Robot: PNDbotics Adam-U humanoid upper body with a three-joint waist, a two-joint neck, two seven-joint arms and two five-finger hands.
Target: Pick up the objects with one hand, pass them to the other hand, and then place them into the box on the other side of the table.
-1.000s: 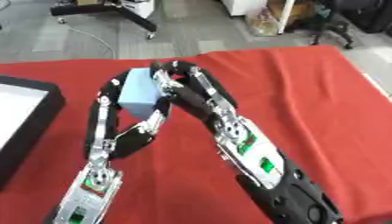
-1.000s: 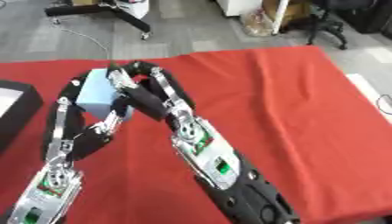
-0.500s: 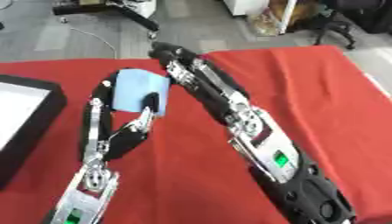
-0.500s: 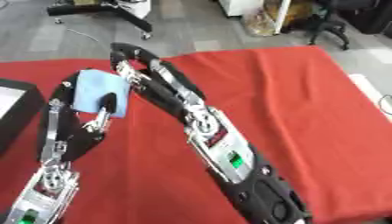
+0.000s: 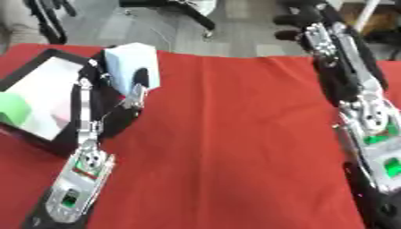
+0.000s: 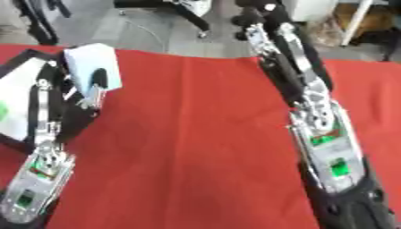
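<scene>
The robot's left hand [image 5: 129,85] grips a pale blue block [image 5: 131,67] above the red table [image 5: 235,134], its thumb curled across the block's near face and its fingers hidden behind it. The block stands roughly upright in the grip, its top leaning slightly toward the far edge of the table.

Just beside that hand, on its outer side, lies the black-rimmed box [image 5: 23,74] with a white floor; the near corner of the box reaches the left arm's forearm, which crosses in front of it. Inside the box, down and outward from the hand, sits a green object [image 5: 14,109], and next to it a small pinkish shape [image 5: 56,120] too blurred to make out. The block hangs over the table's cloth at the box's inner rim; whether it is already above the box floor cannot be told.

The robot's right hand [image 6: 254,18] is raised well apart from the left, across the width of the table, at the far edge where the red cloth meets the grey floor. It holds nothing. Its dark fingers appear bent, though the blur leaves their exact pose unclear. The right forearm, silver with green lights, runs from the lower right corner up to that hand.

Beyond both hands, on the grey floor, stands the base of an office chair [image 5: 184,6].
</scene>
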